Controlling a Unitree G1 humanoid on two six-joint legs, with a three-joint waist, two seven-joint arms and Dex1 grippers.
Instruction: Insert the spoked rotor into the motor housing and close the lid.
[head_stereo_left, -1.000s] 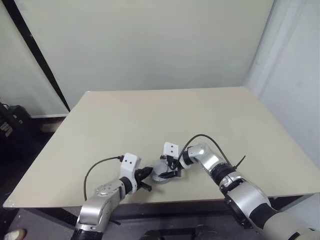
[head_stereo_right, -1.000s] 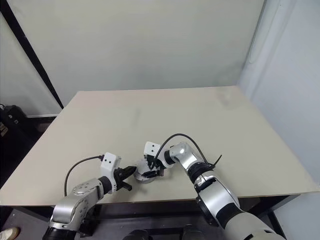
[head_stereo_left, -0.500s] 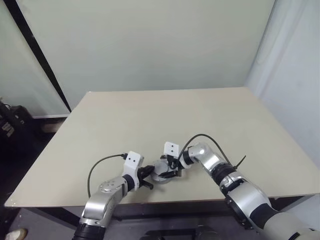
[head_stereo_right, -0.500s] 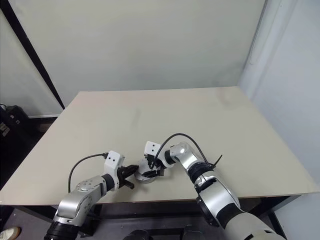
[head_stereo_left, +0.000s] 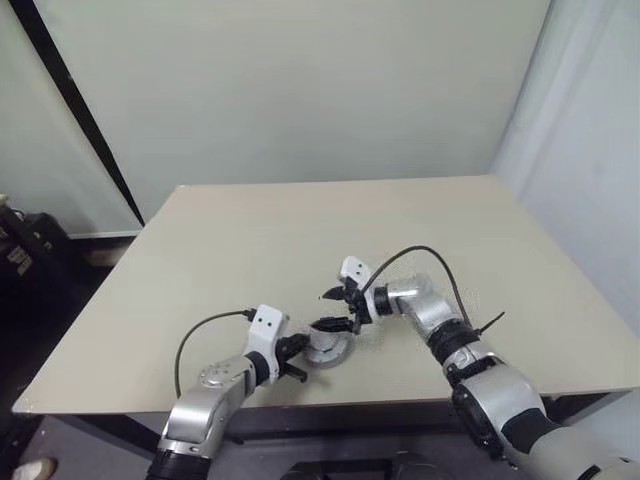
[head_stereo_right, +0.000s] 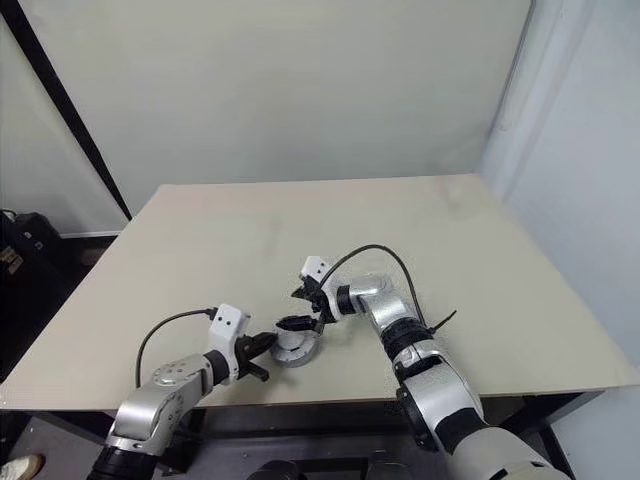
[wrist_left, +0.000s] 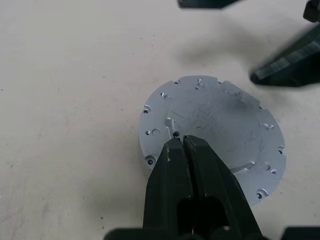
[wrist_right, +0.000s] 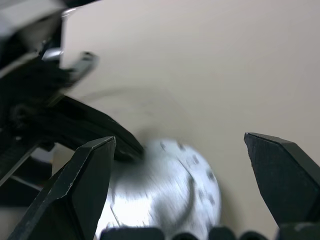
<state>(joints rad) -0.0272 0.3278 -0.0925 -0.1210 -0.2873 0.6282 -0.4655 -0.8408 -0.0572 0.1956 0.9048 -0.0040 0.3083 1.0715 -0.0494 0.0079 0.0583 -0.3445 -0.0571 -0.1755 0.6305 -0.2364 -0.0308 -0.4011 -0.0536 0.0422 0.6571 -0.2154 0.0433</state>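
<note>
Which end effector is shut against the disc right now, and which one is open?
The left end effector is shut, its tips at the lid's edge. The right end effector hangs above it, fingers wide open.

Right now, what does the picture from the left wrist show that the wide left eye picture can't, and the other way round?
The left wrist view alone shows the small holes around the lid rim and the shut left gripper tips resting at its edge. The left eye view alone shows the whole table, the wall behind, and the open right gripper with its arm above the lid. Both share the lid, the tabletop and both grippers' black fingers.
</note>
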